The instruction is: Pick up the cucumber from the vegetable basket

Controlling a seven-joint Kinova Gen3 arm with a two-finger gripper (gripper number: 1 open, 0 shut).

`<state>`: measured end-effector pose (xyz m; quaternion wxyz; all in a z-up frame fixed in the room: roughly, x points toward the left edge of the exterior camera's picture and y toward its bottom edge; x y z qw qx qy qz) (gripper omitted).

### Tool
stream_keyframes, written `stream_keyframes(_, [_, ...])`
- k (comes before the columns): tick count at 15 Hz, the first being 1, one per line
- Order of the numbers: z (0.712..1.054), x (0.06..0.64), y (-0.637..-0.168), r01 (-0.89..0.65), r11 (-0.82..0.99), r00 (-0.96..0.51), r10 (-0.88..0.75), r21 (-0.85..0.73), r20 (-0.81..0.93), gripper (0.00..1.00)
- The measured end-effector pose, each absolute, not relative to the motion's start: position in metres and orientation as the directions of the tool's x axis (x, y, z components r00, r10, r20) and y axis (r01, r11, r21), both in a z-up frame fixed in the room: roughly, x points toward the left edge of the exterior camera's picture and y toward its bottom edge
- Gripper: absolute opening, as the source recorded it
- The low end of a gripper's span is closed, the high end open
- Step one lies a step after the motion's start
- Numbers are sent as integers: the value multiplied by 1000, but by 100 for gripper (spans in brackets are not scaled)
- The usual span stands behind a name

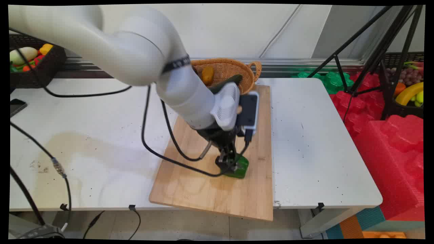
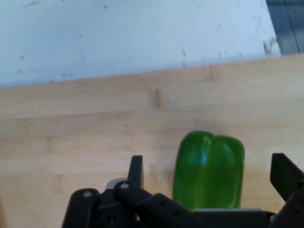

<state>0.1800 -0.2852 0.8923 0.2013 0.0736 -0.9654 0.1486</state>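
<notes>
A: What's nearest the camera?

B: The front edge of the pale wooden cutting board [image 1: 217, 189], which overhangs the white table [image 1: 322, 162] a little at its near corner. Just behind that bare stretch, the black two-finger gripper [image 1: 230, 166] hovers low over a glossy green bell pepper [image 1: 241, 167].

A: Is it holding the pepper?

B: Not by the look of it. In the hand view the two fingers [image 2: 136, 171] stand spread, one on each side of the green bell pepper [image 2: 209, 171], with bare wood showing in the gaps. So the gripper [image 2: 209, 183] is open and above it, apart from its skin. The pepper lies on the board's right half, seemingly resting on its own weight.

A: And farther back?

B: A woven wicker basket with a loop handle [image 1: 249, 73] sits at the board's far end, with a yellow-orange fruit [image 1: 207, 75] inside. Beyond the table's far left corner is a dark crate of mixed toy produce [image 1: 30, 59]; red foam blocks [image 1: 390, 142] lie on the floor to the right.
</notes>
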Motion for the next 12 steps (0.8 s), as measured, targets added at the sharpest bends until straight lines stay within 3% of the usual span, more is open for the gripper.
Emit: stream_keyframes(12, [974, 267, -276, -547, 788, -732, -289, -281, 617, 100])
